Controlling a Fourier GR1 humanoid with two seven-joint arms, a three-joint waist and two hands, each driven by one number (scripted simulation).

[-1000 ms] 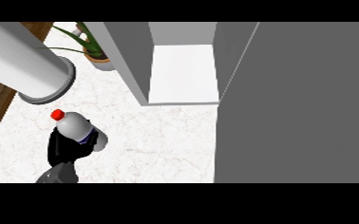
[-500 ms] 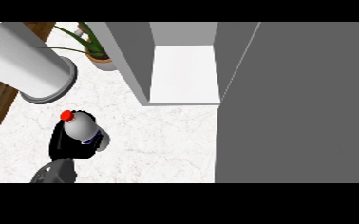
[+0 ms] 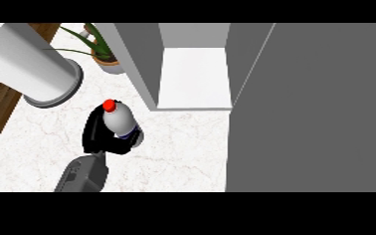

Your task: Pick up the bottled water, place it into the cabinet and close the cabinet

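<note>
- Nearest, a grey forearm comes in from the lower edge at the view's left, ending in the black left hand. Its fingers are curled round the bottled water, which it holds above the marbled white worktop.
- The bottle leans with its red cap pointing up the view, leaning a little left, away from the cabinet. Its pale body shows above the dark fingers, which cover its lower part.
- The right hand shows nowhere in the view.
- Step in hand, as I judge it: the pick is done and the carry to the cabinet is under way; the placing and the closing are not yet done.
- Just beyond and to the right stands the cabinet, with its white inner floor open to view. The bottle is still outside it, near the grey left wall's front corner.
- The big grey panel filling the right side looks to be the open door.
- The next move calls for carrying the bottle right and forward, past that wall's edge, then setting it down upright on the white floor before letting go.
- The door can be swung shut only after the hand is clear.
- Farther left, a white cylinder and a potted plant stand apart from the path.
</note>
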